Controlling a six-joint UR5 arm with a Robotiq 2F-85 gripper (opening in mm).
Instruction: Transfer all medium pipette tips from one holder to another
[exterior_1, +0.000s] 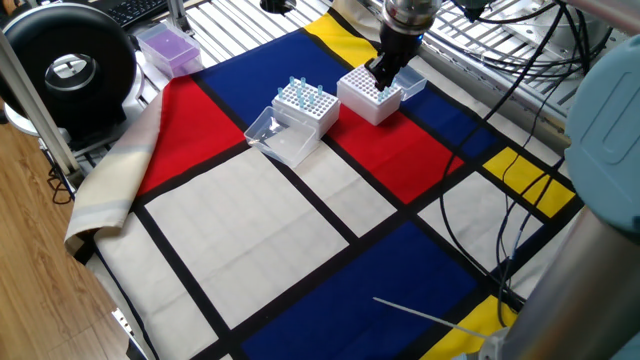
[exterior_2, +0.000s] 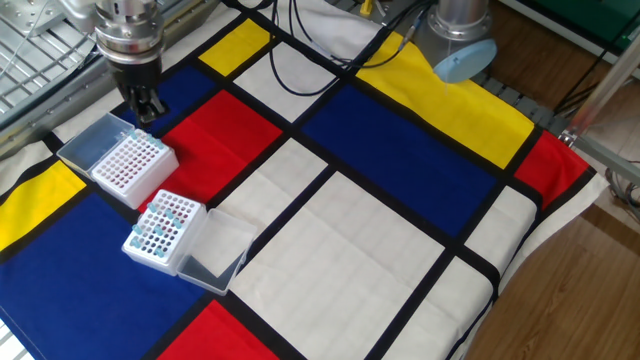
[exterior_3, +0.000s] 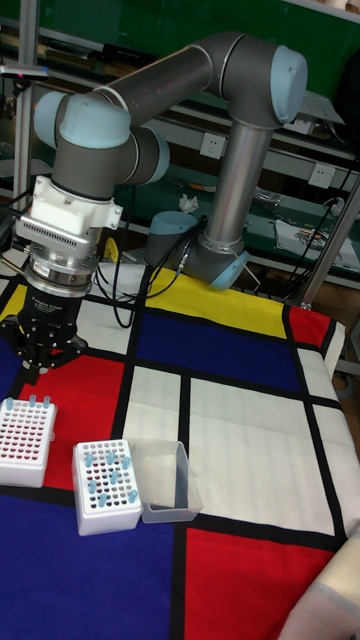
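The medium pipette tips (exterior_3: 103, 470) stand upright in a white perforated box (exterior_2: 163, 233) on the blue panel of the colour-block cloth (exterior_2: 400, 150) that covers the bench. They fill only part of its grid, scattered across it, their pale blue tops rising above the holes. A clear hinged lid (exterior_3: 166, 481) lies open beside this box, touching it.

Just beside it, apart by a narrow gap, sits a second white perforated box (exterior_1: 369, 96), with its own clear lid (exterior_2: 88, 142) folded back toward the edge of the bench. In the tall fixed view a few pale blue tips (exterior_3: 31, 402) show along its far row; the rest of its holes look unfilled.

The gripper (exterior_2: 146, 108) hangs above the far corner of that second box, pointing straight down and clear of its top. The jaws look close together, but whether anything is pinched between them cannot be told from these views.

Toward one corner of the bench, well apart from the boxes, sits a purple-lidded box (exterior_1: 168, 48) and a black round device (exterior_1: 68, 70). Black cables (exterior_2: 330, 40) trail across the cloth near the arm's base (exterior_3: 218, 262).
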